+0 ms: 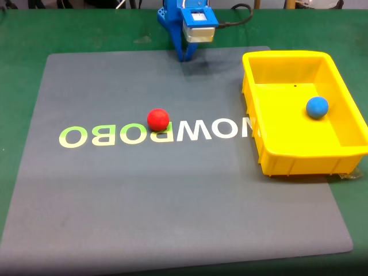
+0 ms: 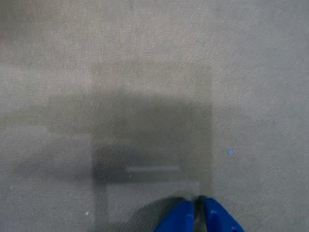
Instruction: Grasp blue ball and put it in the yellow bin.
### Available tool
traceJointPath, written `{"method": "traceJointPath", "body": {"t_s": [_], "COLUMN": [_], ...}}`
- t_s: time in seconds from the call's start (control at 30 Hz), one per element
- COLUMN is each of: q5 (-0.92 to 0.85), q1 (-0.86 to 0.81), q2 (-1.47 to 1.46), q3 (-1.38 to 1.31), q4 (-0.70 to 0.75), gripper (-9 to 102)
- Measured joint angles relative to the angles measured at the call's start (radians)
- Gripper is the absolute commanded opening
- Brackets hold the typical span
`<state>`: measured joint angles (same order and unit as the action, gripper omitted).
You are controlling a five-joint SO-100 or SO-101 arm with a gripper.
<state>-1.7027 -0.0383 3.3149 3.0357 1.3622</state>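
1. The blue plastic two-finger gripper [image 2: 199,215] has its tips pressed nearly together with nothing between them, hovering over the grey fabric mat [image 2: 154,96]; in the fixed view it hangs at the mat's far edge [image 1: 187,54]
2. The small matte blue ball [image 1: 317,107] lies inside the bright yellow rectangular plastic bin [image 1: 270,155], by its right wall
3. It looks light and prone to rolling; any grasp should pinch across its middle
4. The small red ball [image 1: 158,119] rests on the mat, well apart from the bin
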Motion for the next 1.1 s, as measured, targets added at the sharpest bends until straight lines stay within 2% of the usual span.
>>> {"method": "traceJointPath", "body": {"t_s": [1.1], "q5": [0.020], "q1": [-0.005], "q2": [0.000], "q3": [0.032], "q4": [0.002], "gripper": [0]}}
